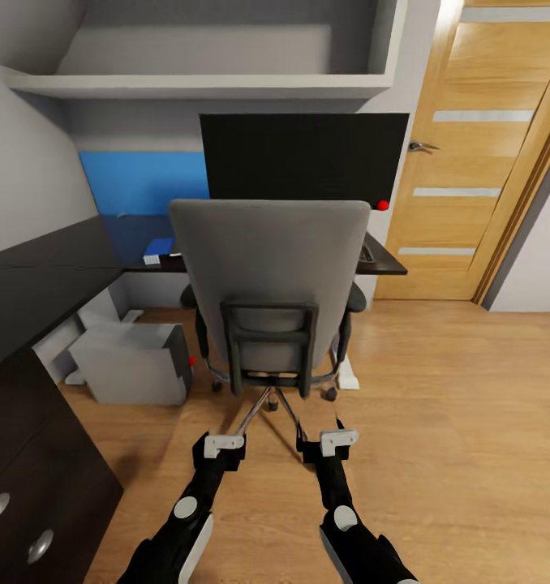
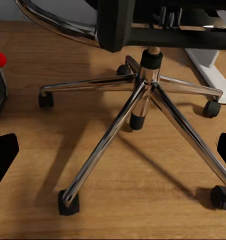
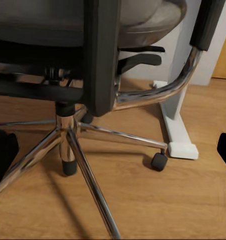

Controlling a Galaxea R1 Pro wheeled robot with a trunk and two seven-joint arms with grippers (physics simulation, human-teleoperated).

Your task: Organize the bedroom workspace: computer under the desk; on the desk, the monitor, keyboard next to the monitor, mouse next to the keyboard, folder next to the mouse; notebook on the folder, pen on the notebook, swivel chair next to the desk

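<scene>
Both arms reach forward low over the wood floor, left gripper and right gripper just behind the swivel chair, neither touching it. Jaws look released on both: in each wrist view the dark fingertips sit wide apart at the frame edges with nothing between them. Chair has its back to the robot, tucked close to the counter, seat partly under its edge. Monitor stands on the counter beyond the chair; a small blue item lies on the counter to the chair's left, too small to identify. Computer sits on the floor under the counter, just left of the chair. Open floor to the chair's right, up to the door; left side is clear of the drawer unit. Left wrist view adds the chrome star base and castors; right wrist view adds the white counter leg just beside one castor.
</scene>
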